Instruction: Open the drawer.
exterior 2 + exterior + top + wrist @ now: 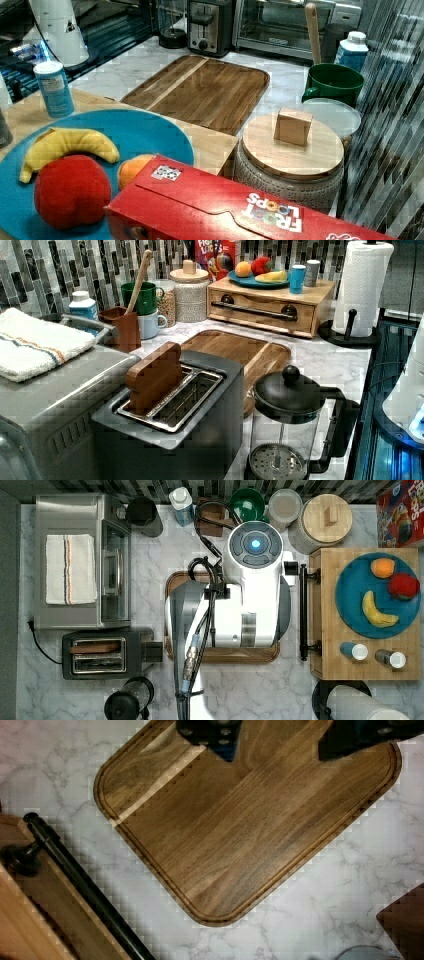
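The drawer (260, 302) is the front of a light wooden box and sits flush with the box in the left view. Its long black bar handle (255, 310) rests on two black brackets. In the top view the handle (303, 612) runs along the box's left side, just right of my white arm (250, 600), which hangs over the brown tray. The wrist view has the handle (85, 885) and drawer front (25, 925) off to one side. My gripper (280, 740) is open above the tray (240, 820), its dark fingers (210, 732) apart and holding nothing.
On the box stand a blue plate (350, 605) with toy fruit and two small shakers (354, 651). A paper towel roll (360, 285) stands beside the box. A toaster (105, 652), a toaster oven (80, 562), a French press (290, 425), jars and cups ring the marble counter.
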